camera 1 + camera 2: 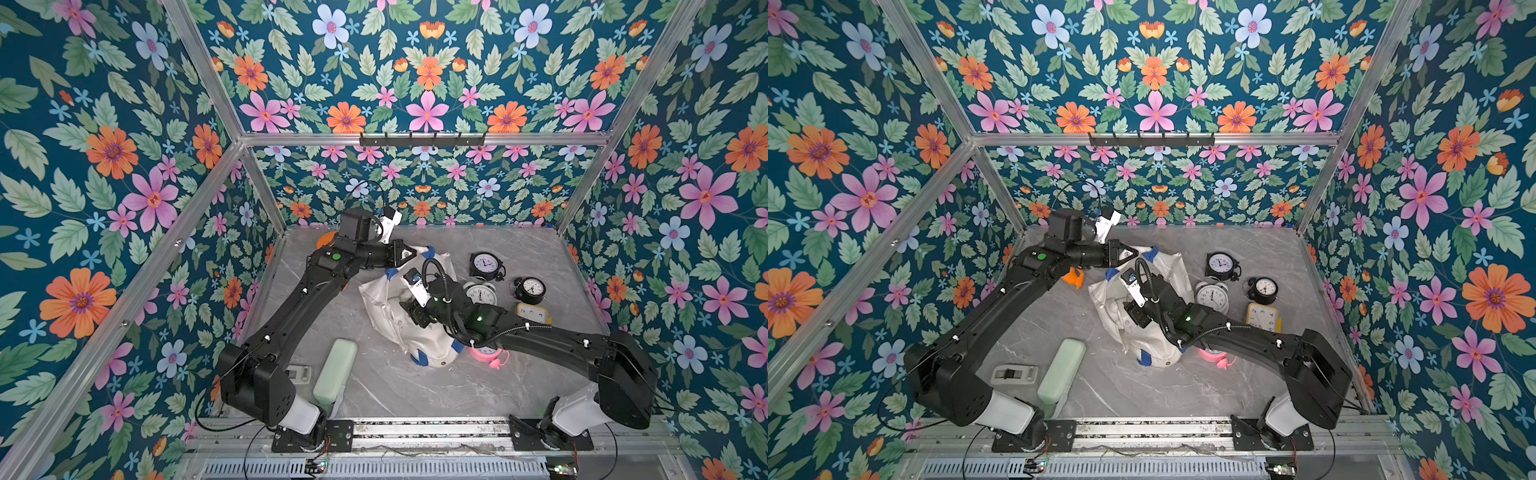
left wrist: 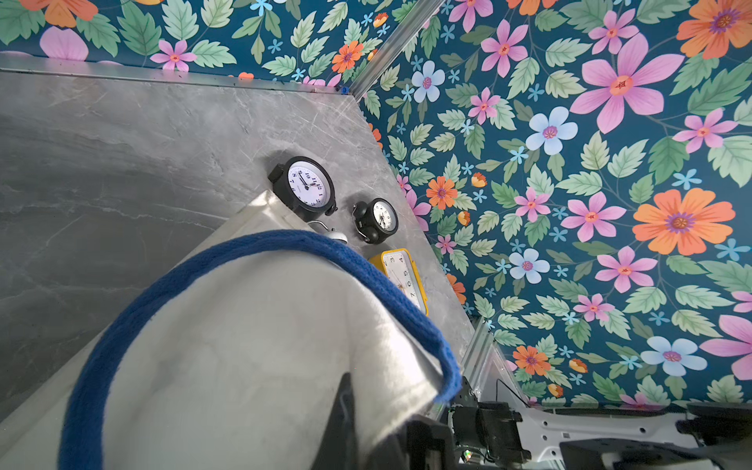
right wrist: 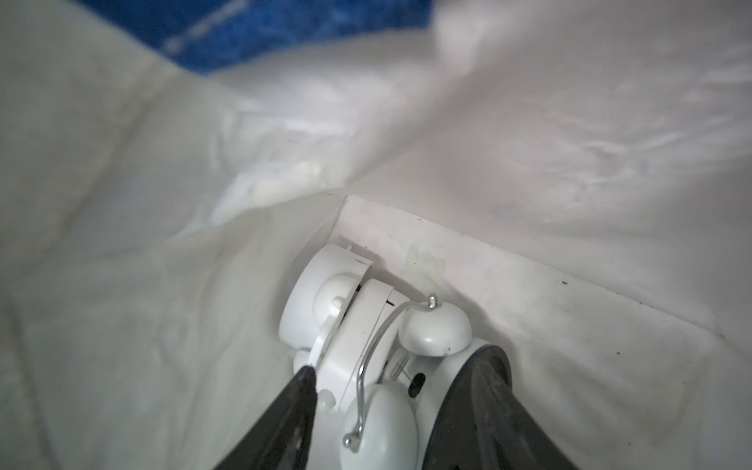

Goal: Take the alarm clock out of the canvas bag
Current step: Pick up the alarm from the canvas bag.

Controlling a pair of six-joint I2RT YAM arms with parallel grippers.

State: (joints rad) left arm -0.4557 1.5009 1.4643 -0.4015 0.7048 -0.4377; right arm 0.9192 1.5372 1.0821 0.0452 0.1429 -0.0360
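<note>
Right wrist view: the alarm clock point(image 3: 366, 346), a white twin-bell one, lies deep in the canvas bag point(image 3: 162, 203), against its stiff base panel. The right end effector point(image 3: 394, 362) has its jaws apart; whether they are around the clock's body yet, or press on it, I cannot tell. The clock looks light, rigid and smooth-shelled, so it may slip. The round body is the sounder hold, since the thin wire handle and bells seem easy to bend. In a top view the left end effector point(image 1: 405, 254) is closed on the bag's rim, holding the limp mouth up. The grey marbled tabletop point(image 1: 395, 395) carries other clocks point(image 1: 485, 264) beside the bag; floral walls stand close around
</note>
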